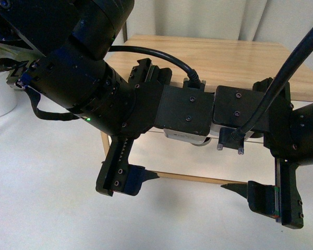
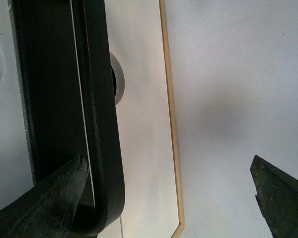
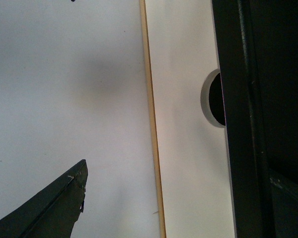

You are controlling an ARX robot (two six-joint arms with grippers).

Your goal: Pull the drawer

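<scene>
Left gripper (image 2: 168,163): spread wide, one finger (image 2: 49,198) overlapping the handle (image 2: 102,99)
Right gripper (image 3: 179,171): spread wide, handle beside one finger
Drawer (image 2: 144,148): white front under the table (image 1: 224,57), centre of the front frame, mostly behind the arms

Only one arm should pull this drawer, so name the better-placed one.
Left, probably. The handle ends inside the open left gripper, beside one finger; at the right gripper the handle shows only at the picture's edge.
</scene>
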